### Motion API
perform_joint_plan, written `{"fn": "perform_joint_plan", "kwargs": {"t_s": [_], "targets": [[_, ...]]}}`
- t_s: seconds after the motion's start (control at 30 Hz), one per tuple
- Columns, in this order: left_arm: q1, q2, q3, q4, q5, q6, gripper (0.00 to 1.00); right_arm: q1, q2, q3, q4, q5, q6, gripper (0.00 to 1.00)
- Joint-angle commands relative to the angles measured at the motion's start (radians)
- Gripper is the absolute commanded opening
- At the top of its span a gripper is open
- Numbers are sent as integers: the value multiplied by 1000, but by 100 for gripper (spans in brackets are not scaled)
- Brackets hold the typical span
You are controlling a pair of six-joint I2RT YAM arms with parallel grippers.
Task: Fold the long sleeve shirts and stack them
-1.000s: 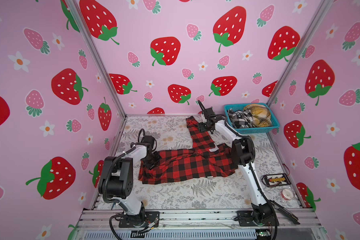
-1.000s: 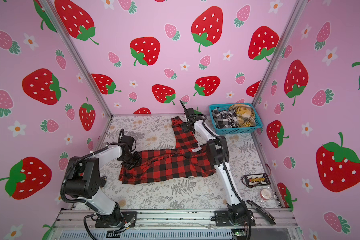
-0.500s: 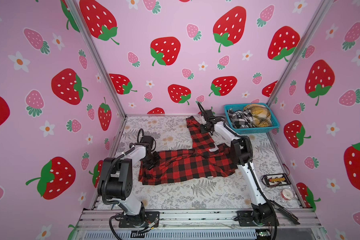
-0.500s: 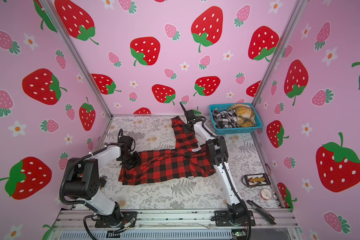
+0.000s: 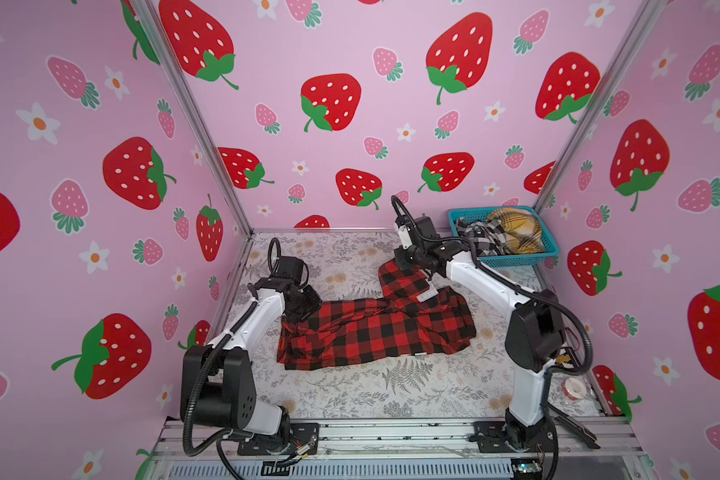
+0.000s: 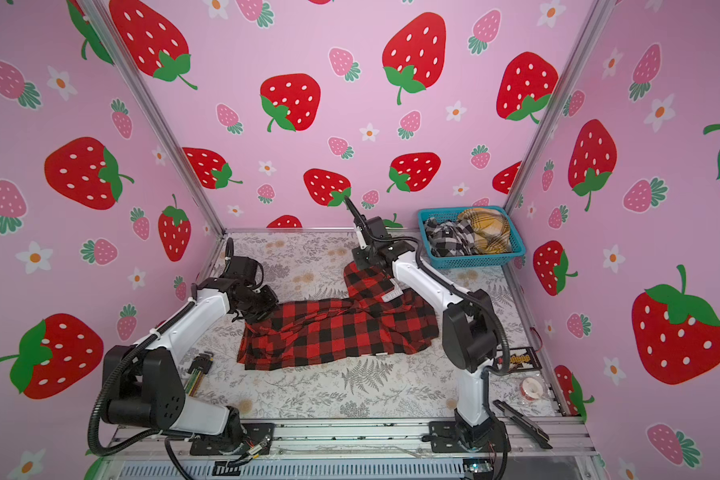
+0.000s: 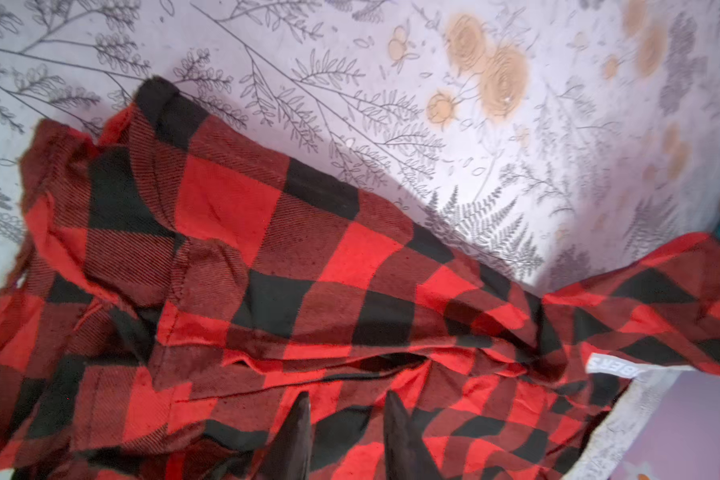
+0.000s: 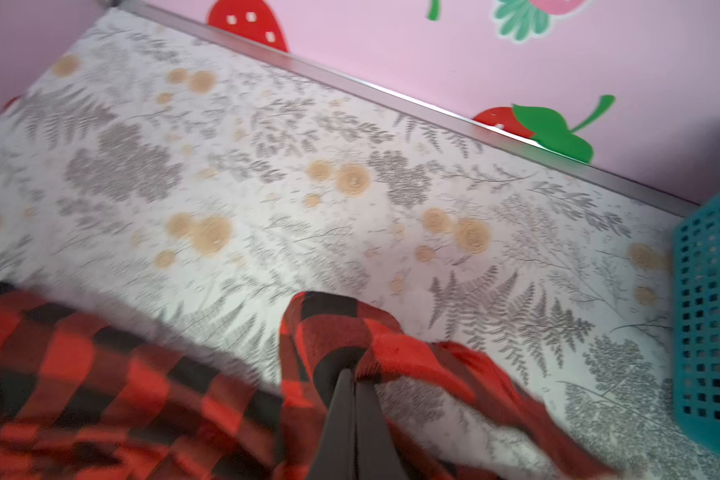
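shirt [image 5: 375, 332] pinched by right gripper [image 8: 352, 376]

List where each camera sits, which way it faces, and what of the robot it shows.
Top views: high at the front, looking down at the table; left arm, right arm, shirt, basket show.
Left wrist: on the left arm, looking down past the open left gripper at the shirt.
Right wrist: on the right arm, facing the back wall; right gripper shut on the shirt.
Shared: all show the shirt and basket.
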Motion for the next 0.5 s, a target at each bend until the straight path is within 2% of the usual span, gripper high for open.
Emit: {"fn": "perform_joint_plan", "kwargs": {"t_s": [0.0, 0.23, 0.3, 0.37, 0.47], "targets": [[-13, -36, 33, -50, 25, -20, 36, 82, -82, -176, 36, 57, 37, 2], [-81, -53, 31, 20, 126, -36, 44, 213, -312, -524, 163, 65, 213, 2], [-116, -40, 34, 44, 140, -21, 45, 234, -365, -626, 178, 43, 266, 6], [-157, -14, 55, 55, 142, 3, 46, 250, -410, -702, 160, 22, 318, 16], [-229, 58, 139, 67, 166, 73, 46, 256, -511, -791, 117, -13, 380, 42]]}}
